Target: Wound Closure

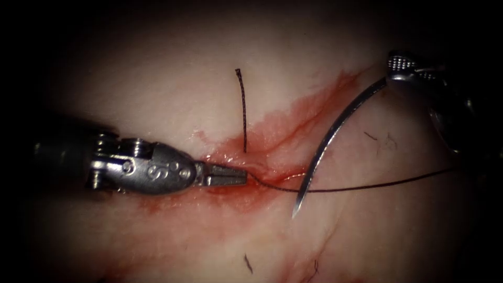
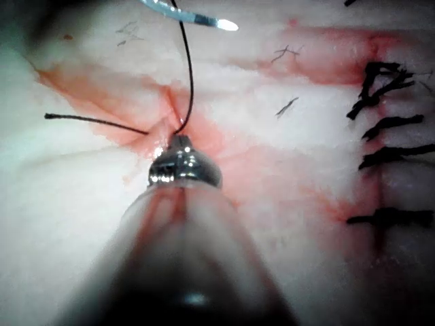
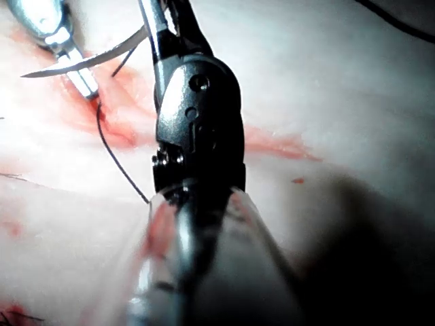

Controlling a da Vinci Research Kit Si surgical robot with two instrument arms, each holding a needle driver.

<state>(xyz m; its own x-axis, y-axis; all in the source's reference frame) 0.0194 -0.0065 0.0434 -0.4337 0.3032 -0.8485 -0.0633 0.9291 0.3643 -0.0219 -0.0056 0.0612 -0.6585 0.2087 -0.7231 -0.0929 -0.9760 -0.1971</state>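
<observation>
My left tool [image 1: 225,175] is glossy, scuffed metal. The needle [image 1: 335,131] gleams as smooth polished steel. The thread [image 1: 367,186] looks dark, matt. The tissue [image 1: 157,78] glistens wetly.

"IS" on left gripper [image 1: 230,175] housing

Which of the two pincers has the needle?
The right pincer, up at the right, grips the needle at its blunt end, free of the tissue. The left pincer holds the thread at the cut.
</observation>
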